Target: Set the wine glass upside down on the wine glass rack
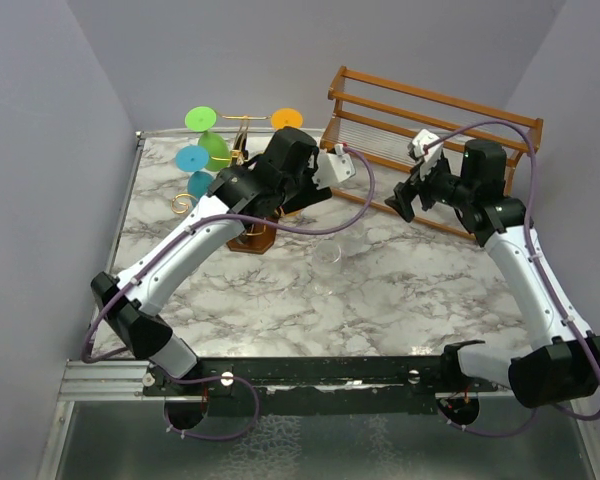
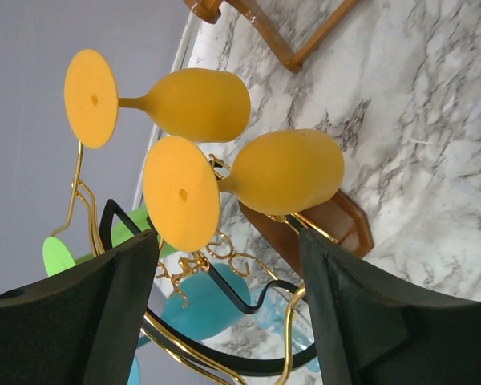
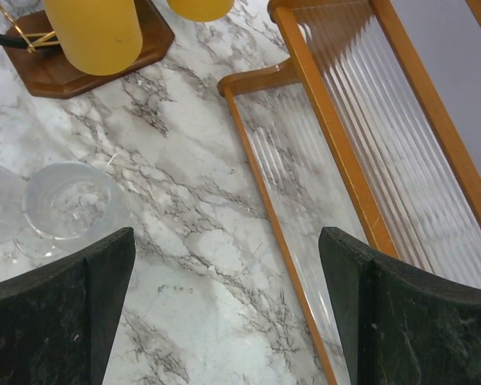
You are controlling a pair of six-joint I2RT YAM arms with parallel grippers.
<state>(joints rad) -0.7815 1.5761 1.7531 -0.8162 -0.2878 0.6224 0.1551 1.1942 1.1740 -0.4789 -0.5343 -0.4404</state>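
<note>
The gold wire rack [image 1: 242, 135] stands on its dark wooden base [image 1: 250, 240] at the back left and carries green, teal and orange glasses. In the left wrist view two orange glasses [image 2: 280, 172] [image 2: 196, 103] hang on its scrolled arms [image 2: 224, 257]. My left gripper [image 2: 224, 234] is open and empty, its fingers either side of the wires just behind the nearer orange glass's foot [image 2: 180, 192]. A clear wine glass [image 1: 329, 256] sits on the marble mid-table and also shows in the right wrist view [image 3: 64, 200]. My right gripper [image 3: 226, 241] is open and empty above the table.
The larger brown slatted wooden rack [image 1: 430, 130] stands at the back right, close under my right gripper [image 1: 405, 200]; its rail [image 3: 260, 192] runs between the fingers' view. The rack's wooden base [image 3: 64, 68] is near the clear glass. Grey walls enclose the marble table [image 1: 400, 280].
</note>
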